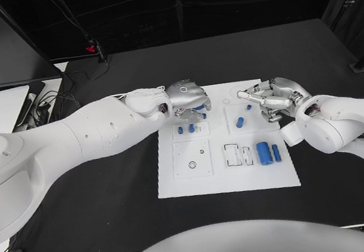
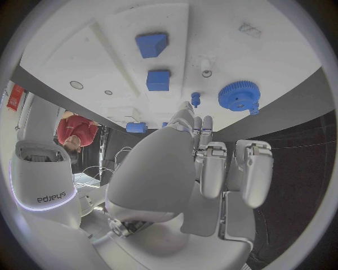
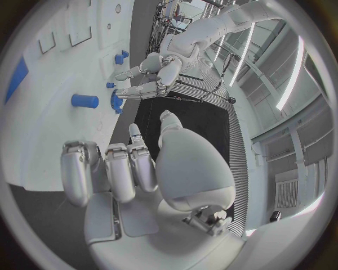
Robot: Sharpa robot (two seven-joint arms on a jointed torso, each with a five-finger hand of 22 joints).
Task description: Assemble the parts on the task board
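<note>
So the white task board (image 1: pixel 181 186) sat in the middle of the black table (image 1: pixel 95 220), with both hands up at its far end. The left hand (image 1: pixel 184 98) hovered over the far left corner, right above a blue gear (image 1: pixel 199 106) that peeked out from under it. In the left wrist view that gear (image 2: pixel 238 95) sat on the board just ahead of the fingertips (image 2: pixel 188 115), which were curled in together and apparently holding nothing, though I couldn't tell for sure whether they touched the gear. The right hand (image 1: pixel 273 97) was over the far right edge of the board, fingers bent inward and close together (nothing visible between them in the right wrist view). Small blue pegs (image 1: pixel 185 128) stood in the slots near the left hand, two more blue pieces (image 1: pixel 240 121) lay near the right hand, and a bigger blue cylinder (image 1: pixel 264 152) lay beside a thinner blue pin (image 1: pixel 276 152) toward the near right of the board.
</note>
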